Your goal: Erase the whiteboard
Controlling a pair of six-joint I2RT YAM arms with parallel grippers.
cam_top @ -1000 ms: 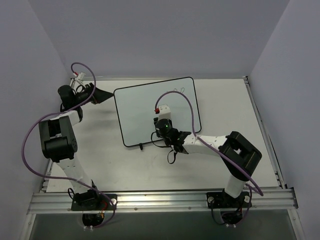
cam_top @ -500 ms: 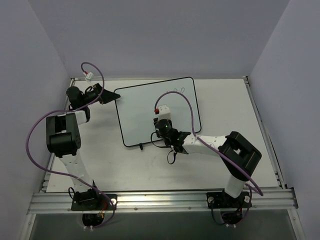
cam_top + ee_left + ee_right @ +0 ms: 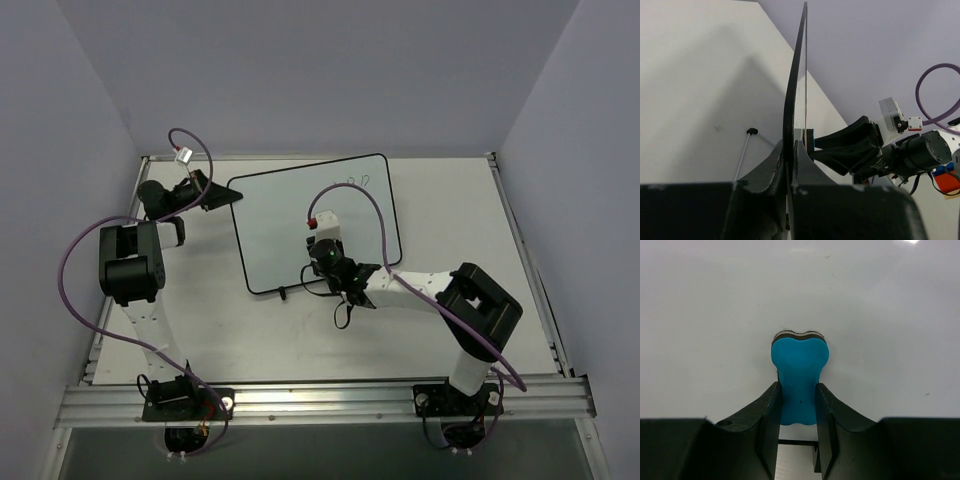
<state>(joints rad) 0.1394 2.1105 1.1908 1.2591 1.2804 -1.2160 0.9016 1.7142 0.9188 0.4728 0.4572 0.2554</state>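
Pinching the blue eraser (image 3: 800,360) in my right gripper (image 3: 798,390), felt against the whiteboard (image 3: 275,225) propped up on the table (image 3: 450,215), I should press evenly and sweep toward the scribbles (image 3: 357,182) at its far right corner, seemingly untouched, while my left gripper (image 3: 789,150) clamps its left edge steady.

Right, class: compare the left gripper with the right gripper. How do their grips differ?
The left gripper pinches the whiteboard by its thin black edge; the right gripper pinches a blue eraser. The left sits at the board's corner, the right over its face. Both are shut.
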